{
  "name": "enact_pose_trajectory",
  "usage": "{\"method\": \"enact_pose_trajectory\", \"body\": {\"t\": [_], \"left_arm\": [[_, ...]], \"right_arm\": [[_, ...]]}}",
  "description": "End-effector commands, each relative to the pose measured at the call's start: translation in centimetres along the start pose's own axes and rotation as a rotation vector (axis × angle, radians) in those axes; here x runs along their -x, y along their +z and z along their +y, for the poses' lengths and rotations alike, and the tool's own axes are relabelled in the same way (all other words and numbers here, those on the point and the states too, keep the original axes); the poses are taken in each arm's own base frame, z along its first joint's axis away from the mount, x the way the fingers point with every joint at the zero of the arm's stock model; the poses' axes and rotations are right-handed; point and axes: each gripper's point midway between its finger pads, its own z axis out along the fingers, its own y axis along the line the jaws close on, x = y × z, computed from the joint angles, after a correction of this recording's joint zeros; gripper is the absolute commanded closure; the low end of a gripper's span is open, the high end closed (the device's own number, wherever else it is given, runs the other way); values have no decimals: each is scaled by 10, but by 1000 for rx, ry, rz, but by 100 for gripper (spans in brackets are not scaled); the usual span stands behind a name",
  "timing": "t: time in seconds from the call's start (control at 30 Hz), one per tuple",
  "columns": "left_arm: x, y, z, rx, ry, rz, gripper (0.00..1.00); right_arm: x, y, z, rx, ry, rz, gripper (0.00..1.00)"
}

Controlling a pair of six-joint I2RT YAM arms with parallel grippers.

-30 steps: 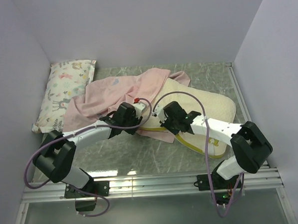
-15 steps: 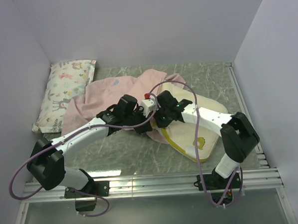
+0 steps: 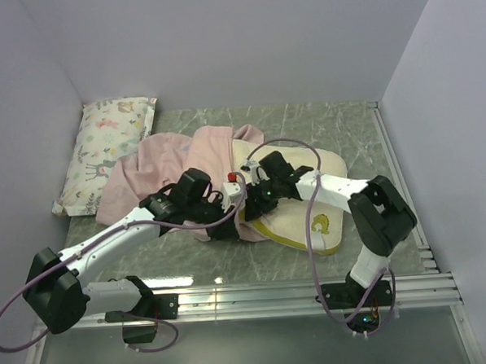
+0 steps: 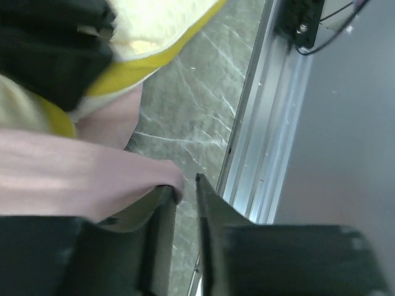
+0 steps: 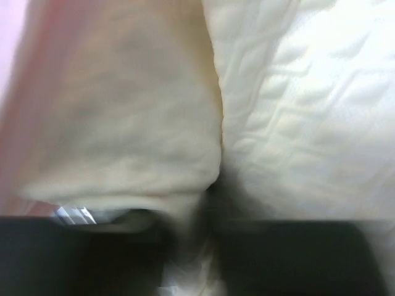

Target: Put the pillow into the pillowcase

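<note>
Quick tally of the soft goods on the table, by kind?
Pillows: 2 (cream foam pillow, printed pillow)
Pillowcases: 1 (pink pillowcase)
Total: 3

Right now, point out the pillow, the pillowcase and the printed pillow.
pillow (image 3: 292, 220), top view, cream face beside the logo.
pillowcase (image 3: 156, 164), top view, bunched pink fabric.
printed pillow (image 3: 109, 148), top view, its centre.
</note>
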Motion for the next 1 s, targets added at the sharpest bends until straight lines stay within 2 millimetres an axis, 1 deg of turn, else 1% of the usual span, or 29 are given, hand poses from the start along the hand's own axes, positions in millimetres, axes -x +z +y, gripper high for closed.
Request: {"method": "enact_pose_trajectory", "body": {"t": [0.0,0.03,0.07,0.1,0.13,0.17,0.2,0.23,0.27,0.3,0.33,0.37,0.4,0.43,0.47,0.5,0.53,0.57,0.6,0.63,0.67,0.7,0.77,0.8,0.83,0.87,0.9,0.93,0.97], "left_arm": [[-3,-12,-18,-83,2,3,70],[-5,-14,-18,-90,-7,21,58],[5,-20,-17,-84,8,17,54],[-6,-24,-16,-95,2,81,50],[1,-29,-15,-105,7,70,46],[22,-42,-3,-73,6,17,45],[35,-47,6,-53,-8,-16,44],[61,-59,20,6,5,-76,44],[76,-69,41,88,-41,-127,43],[89,-72,61,149,-62,-153,38],[125,-84,84,250,-18,-255,34],[136,-93,114,398,-69,-287,32],[140,-87,142,463,-93,-275,31],[171,-98,156,523,-58,-336,30],[179,-102,180,618,-68,-341,28],[172,-83,210,648,-106,-290,26],[197,-91,221,682,-94,-317,26],[201,-89,239,708,-107,-312,25],[186,-67,271,744,-147,-248,25],[211,-76,281,779,-129,-292,24],[211,-73,294,788,-141,-279,23],[217,-64,317,820,-144,-274,20],[212,-51,335,825,-158,-241,19],[194,-34,350,820,-177,-187,19],[196,-31,353,823,-176,-188,18],[190,-24,356,810,-174,-169,18],[186,-22,359,811,-175,-166,18],[172,-12,358,787,-188,-136,19],[168,-10,356,777,-182,-129,19]], "right_arm": [[18,-39,37,127,-117,-108,36],[20,-49,41,126,-147,-113,29],[22,-59,44,122,-183,-121,23],[25,-82,50,110,-254,-136,20],[30,-93,46,75,-273,-153,18],[37,-108,36,43,-267,-182,17],[47,-128,36,20,-287,-218,17],[56,-138,25,-26,-278,-248,17],[70,-154,-1,-102,-237,-300,17],[83,-161,-15,-150,-234,-327,17],[93,-168,-42,-260,-205,-347,17],[113,-179,-60,-325,-196,-397,17],[118,-168,-81,-364,-170,-369,16],[125,-167,-97,-413,-155,-363,16],[136,-159,-117,-465,-137,-339,16],[142,-155,-128,-484,-137,-328,15],[147,-151,-136,-497,-136,-317,14],[154,-147,-144,-508,-140,-320,13],[163,-138,-156,-513,-145,-316,12],[167,-135,-164,-521,-144,-318,8],[178,-134,-166,-513,-161,-334,7],[175,-118,-175,-492,-162,-298,5],[175,-106,-177,-451,-168,-269,5],[168,-89,-178,-397,-176,-232,4],[164,-82,-176,-368,-180,-214,4],[156,-72,-176,-337,-178,-176,4],[152,-68,-175,-316,-193,-160,4],[148,-64,-173,-288,-194,-145,6],[142,-61,-172,-274,-189,-125,7]]}}
